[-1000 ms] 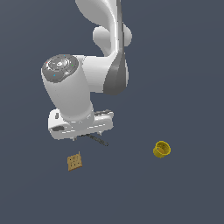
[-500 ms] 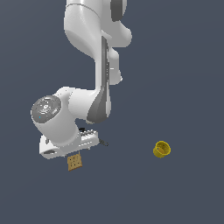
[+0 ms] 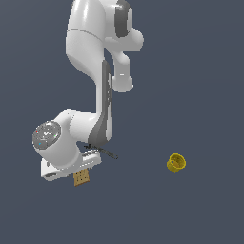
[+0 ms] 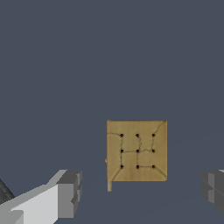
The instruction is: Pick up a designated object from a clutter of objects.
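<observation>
Since half a second ago the arm has dropped a little lower over the cracker (image 3: 81,177), and the hand now covers the cracker's upper edge in the exterior view; a second ago the hand was higher and further toward the exterior view's right. Cracker and cup have not shifted.

Cracker: flat tan square lying on the dark floor, top face up, scored with grooves and a grid of nine dark dots. In the wrist view the cracker (image 4: 137,151) sits between the two fingers, nearer one grey fingertip (image 4: 69,194) than the other, touching neither. A small tan sliver pokes out at one corner.

Gripper (image 4: 142,192): jaws spread wide, gap clearly broader than the cracker, nothing held. Fingertips appear just above or beside the cracker's near edge; height over the floor cannot be judged.

Wrench-like dark tool (image 3: 107,152): thin bar poking out from behind the hand toward the exterior view's right, near the cracker; mostly in view.

Yellow cup (image 3: 176,163): standing upright, mouth visible, well apart from the cracker toward the exterior view's right.
</observation>
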